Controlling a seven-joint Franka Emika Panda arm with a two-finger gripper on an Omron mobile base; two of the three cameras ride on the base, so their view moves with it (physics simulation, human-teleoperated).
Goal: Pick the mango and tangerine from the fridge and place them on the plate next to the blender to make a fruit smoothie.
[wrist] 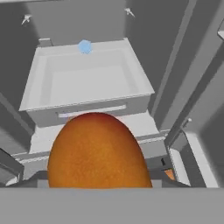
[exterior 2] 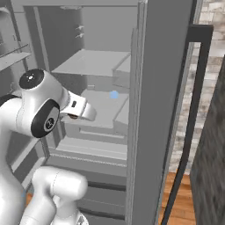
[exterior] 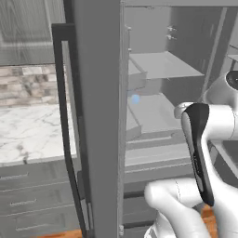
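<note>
Claw [wrist: 99, 186] closed on large orange-red oval mango [wrist: 98, 151], held in front of open tall grey fridge [exterior 2: 160, 88], above pushed-in grey drawer [wrist: 83, 83]. Step: carrying first fruit. Next: back clear, drive toward plate.

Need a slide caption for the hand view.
Orange-red mango held close at the gripper, facing a closed drawer inside the open fridge.

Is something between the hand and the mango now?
No. In the hand view the mango sits right at the hand, apparently held, with nothing between them. Behind it the fridge drawer is shut.
</note>
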